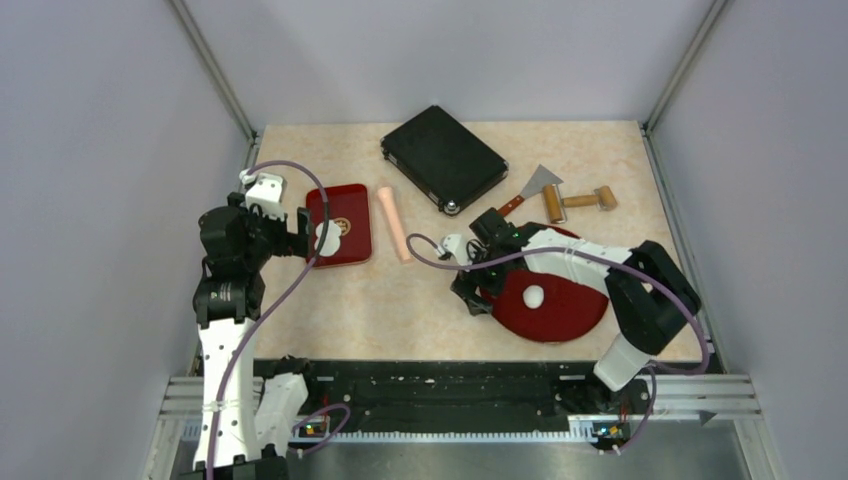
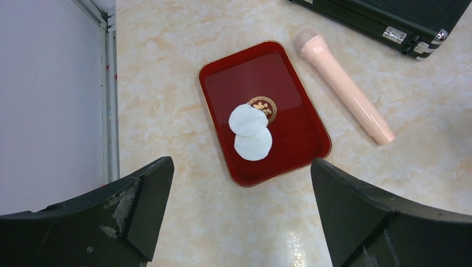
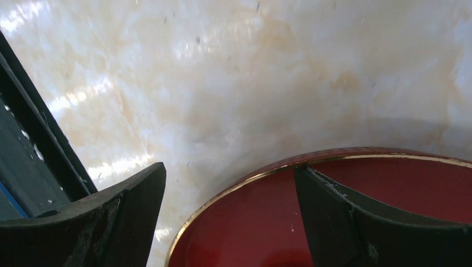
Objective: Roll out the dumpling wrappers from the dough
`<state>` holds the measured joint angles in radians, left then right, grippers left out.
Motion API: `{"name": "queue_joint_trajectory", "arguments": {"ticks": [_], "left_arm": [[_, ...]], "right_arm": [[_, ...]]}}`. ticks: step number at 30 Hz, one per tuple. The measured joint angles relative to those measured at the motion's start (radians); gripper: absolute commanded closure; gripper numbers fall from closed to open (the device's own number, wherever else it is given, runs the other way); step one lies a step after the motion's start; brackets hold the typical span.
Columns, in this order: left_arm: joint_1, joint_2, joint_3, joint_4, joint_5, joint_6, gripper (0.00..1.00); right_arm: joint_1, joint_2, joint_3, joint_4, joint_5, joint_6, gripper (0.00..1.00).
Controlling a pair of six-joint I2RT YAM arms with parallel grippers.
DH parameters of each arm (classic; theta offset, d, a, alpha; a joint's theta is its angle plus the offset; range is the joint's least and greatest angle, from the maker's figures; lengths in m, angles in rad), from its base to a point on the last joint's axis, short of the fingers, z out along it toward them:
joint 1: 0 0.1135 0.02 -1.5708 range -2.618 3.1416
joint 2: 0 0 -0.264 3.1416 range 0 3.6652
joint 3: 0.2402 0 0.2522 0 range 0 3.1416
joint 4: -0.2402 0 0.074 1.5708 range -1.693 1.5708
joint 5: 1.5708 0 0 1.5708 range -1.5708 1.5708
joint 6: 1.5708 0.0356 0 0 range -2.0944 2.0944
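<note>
Over marbled tabletop (image 1: 400, 310), both claws stand open and empty: left gripper (image 2: 240, 171) above two overlapping dumpling wrappers (image 2: 250, 133) on red tray (image 2: 298, 114), right gripper (image 3: 229, 172) straddling round plate (image 3: 250, 222) rim.

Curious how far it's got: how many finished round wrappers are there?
2 dumpling wrappers, both on the rectangular red tray, overlapping, one touching its gold emblem. The right arm covers part of the round red plate, so more could hide there.
</note>
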<state>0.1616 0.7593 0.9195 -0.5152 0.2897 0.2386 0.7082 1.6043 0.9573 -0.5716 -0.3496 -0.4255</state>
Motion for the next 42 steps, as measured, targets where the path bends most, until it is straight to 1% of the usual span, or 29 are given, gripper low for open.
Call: {"name": "queue_joint_trajectory", "arguments": {"ticks": [3, 7, 13, 17, 24, 27, 29, 32, 34, 38, 42], "left_arm": [[0.001, 0.004, 0.0, 0.0, -0.002, 0.0, 0.01], [0.002, 0.005, 0.0, 0.0, -0.003, 0.0, 0.01], [0.005, 0.026, 0.0, 0.003, -0.007, -0.001, 0.01], [0.008, 0.035, -0.001, 0.009, -0.015, -0.001, 0.01], [0.011, 0.035, -0.001, 0.016, -0.018, -0.001, 0.01], [0.016, 0.035, -0.003, 0.017, -0.017, -0.001, 0.01], [0.017, 0.035, -0.006, 0.017, -0.016, -0.001, 0.01], [0.02, 0.035, -0.009, 0.018, -0.01, -0.001, 0.01], [0.021, 0.035, -0.011, 0.018, -0.006, -0.001, 0.01], [0.022, 0.033, -0.013, 0.018, 0.009, -0.001, 0.01], [0.025, 0.021, -0.014, 0.018, 0.024, -0.001, 0.01]], "right_arm": [[0.006, 0.08, 0.089, 0.005, -0.027, -0.001, 0.15], [0.019, 0.174, 0.188, 0.009, -0.053, -0.002, 0.11], [0.062, 0.277, 0.306, 0.006, -0.074, -0.003, 0.04], [0.098, 0.338, 0.392, 0.006, -0.09, 0.0, 0.01], [0.158, 0.425, 0.542, 0.004, -0.109, 0.03, 0.01], [0.174, 0.436, 0.6, -0.008, -0.105, 0.043, 0.01], [0.182, 0.435, 0.65, -0.046, -0.093, 0.04, 0.01], [0.187, 0.407, 0.681, -0.087, -0.048, 0.016, 0.01], [0.187, 0.349, 0.665, -0.126, 0.01, -0.014, 0.01], [0.183, 0.147, 0.532, -0.143, 0.151, -0.087, 0.01], [0.143, -0.03, 0.372, -0.123, 0.27, -0.129, 0.03]]}}
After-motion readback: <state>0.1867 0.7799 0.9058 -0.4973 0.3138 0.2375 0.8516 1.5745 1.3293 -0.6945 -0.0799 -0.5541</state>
